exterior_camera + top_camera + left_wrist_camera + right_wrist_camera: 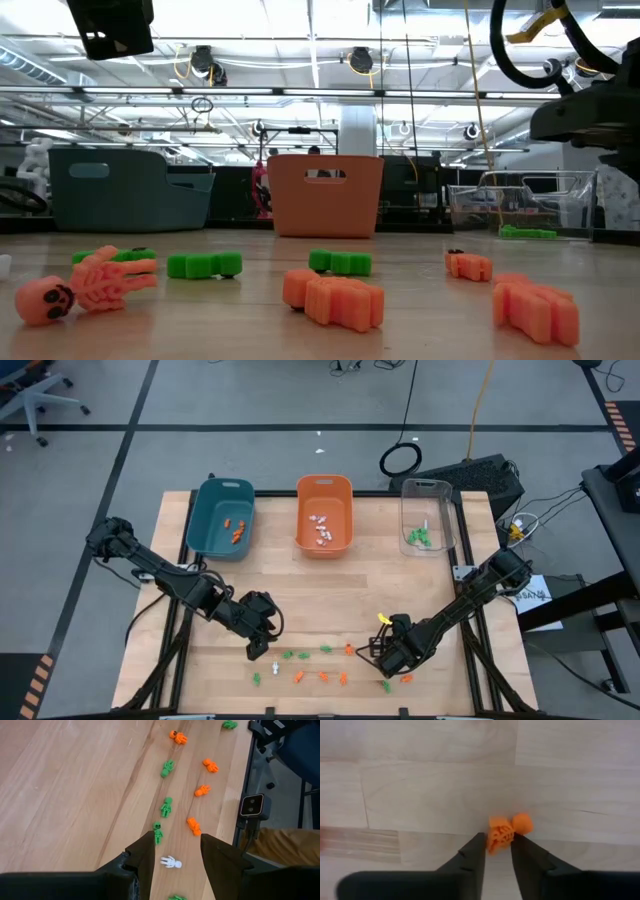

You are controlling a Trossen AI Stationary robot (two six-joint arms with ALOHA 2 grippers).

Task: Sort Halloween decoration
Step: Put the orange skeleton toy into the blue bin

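Right tool (497,851) around orange skeleton (501,834)

Two dark, jointed arms, black cabling along the links, matte black tapered jaws, yellow tag near right wrist

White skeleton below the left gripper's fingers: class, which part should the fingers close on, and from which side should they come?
Grip the white skeleton across its narrow torso, coming straight down from above. It lies flat on the table, so only its sides offer faces to pinch. The left gripper is open and hovers well above the table; the green skeleton nearby looks close enough to get nudged.
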